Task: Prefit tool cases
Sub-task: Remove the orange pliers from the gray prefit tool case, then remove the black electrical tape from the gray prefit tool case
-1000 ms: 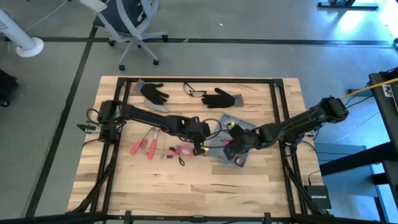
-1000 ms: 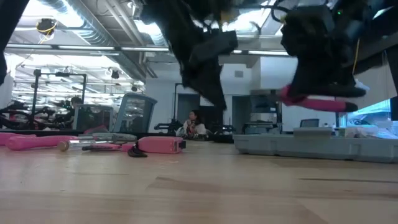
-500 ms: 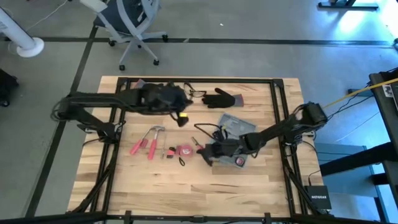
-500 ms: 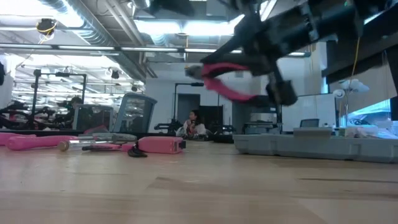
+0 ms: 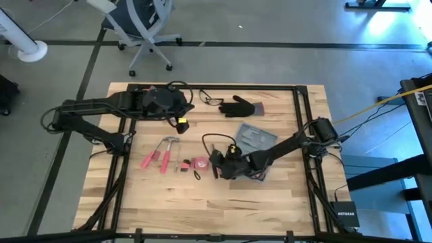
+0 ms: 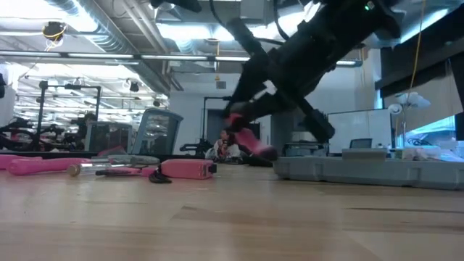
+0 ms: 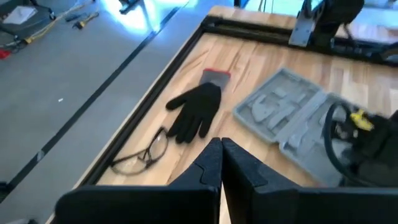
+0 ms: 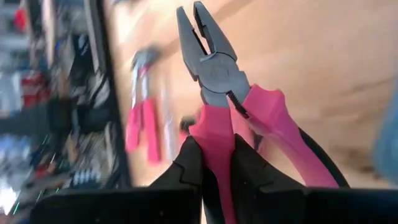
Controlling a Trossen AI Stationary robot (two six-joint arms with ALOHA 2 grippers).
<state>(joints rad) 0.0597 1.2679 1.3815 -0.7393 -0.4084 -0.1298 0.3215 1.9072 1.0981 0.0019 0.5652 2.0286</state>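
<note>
Right gripper [image 8: 214,165] clamped on pink-handled pliers [image 8: 221,87], low over mid-table beside the open grey tool case [image 5: 255,138]. Left gripper [image 7: 221,165], fingers together and empty, hovers near the far edge by a black glove [image 7: 196,111] and safety glasses [image 7: 142,152].

Two dark, slim jointed arms of black segments with rounded elbow housings; the left arm [image 5: 101,106] carries a small yellow tag near its wrist, the right arm [image 5: 283,145] another yellow spot and thin black cables looping alongside it, and each wrist ends in a pair of flat, matte black wedge-shaped fingers [image 7: 208,168] with bevelled edges
</note>
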